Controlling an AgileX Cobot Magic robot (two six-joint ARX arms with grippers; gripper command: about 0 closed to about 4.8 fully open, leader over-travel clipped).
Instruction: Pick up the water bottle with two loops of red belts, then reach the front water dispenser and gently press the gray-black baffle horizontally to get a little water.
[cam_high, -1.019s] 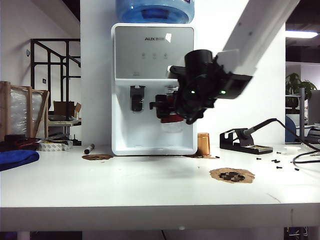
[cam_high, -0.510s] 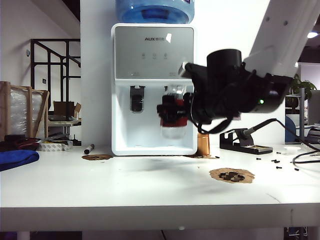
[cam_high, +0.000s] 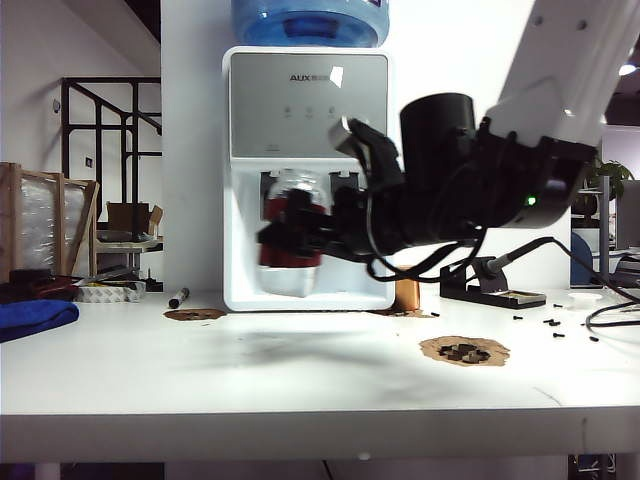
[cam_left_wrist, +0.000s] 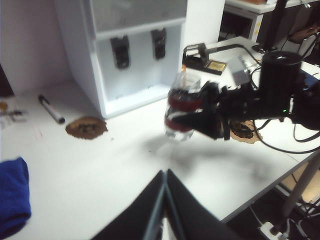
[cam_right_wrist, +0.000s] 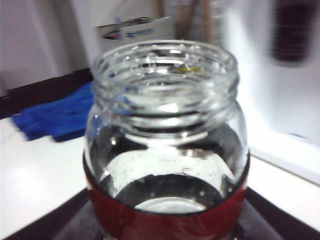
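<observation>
Right gripper (cam_high: 290, 232) with water bottle (cam_high: 290, 240) over white table (cam_high: 300, 375).

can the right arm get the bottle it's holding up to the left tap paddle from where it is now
Probably yes. The right claw holds the clear red-banded water bottle upright in the air before the white dispenser, in front of its left gray-black paddle. Nothing seen lies between. The left claw sits shut, raised, well back.

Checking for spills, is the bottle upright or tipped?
Upright: the bottle, held by the right gripper, has its open neck on top.
</observation>
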